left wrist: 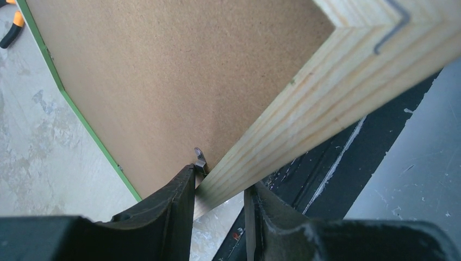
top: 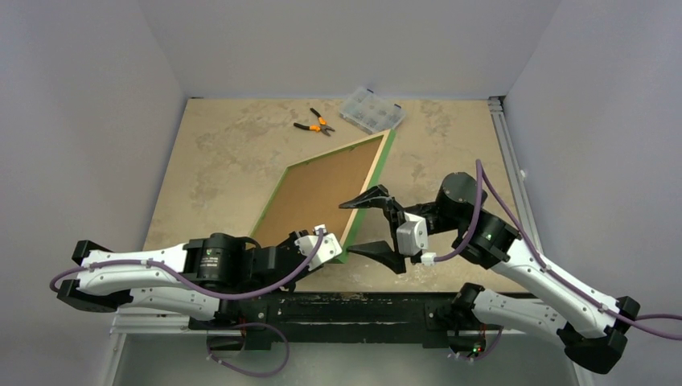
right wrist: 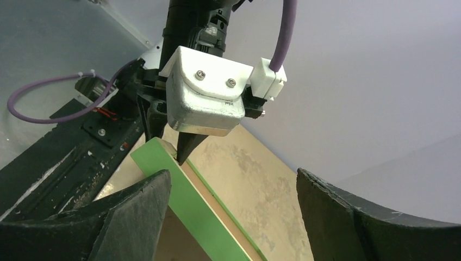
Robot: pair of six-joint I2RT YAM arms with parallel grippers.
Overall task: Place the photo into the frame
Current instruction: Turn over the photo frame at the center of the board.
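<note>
Left gripper [top: 336, 245] is clamping its fingers [left wrist: 182, 209] on the near wooden rail of the frame [top: 371, 183], right at the near corner. The frame is tilted back-up over the desk [top: 217, 161], and that corner is lifted well off it. The brown backing sheet [top: 318, 193] is sitting inside the frame, and a small metal tab [left wrist: 200, 157] is showing at its near edge beside the left fingers.

Right gripper [top: 376, 225] is hovering just off the frame's right edge near the same corner, fingers wide apart and holding nothing.

The photo isn't showing in any view, so I can't tell whether it's under the backing. Pliers [top: 315, 123] and a clear parts box [top: 371, 110] are sitting beyond the frame's far edge.

My read: the left is holding the frame up while the right is lining up to grip its right edge. Next the right fingers are going to close on that raised edge, and then the left is going to let go.
</note>
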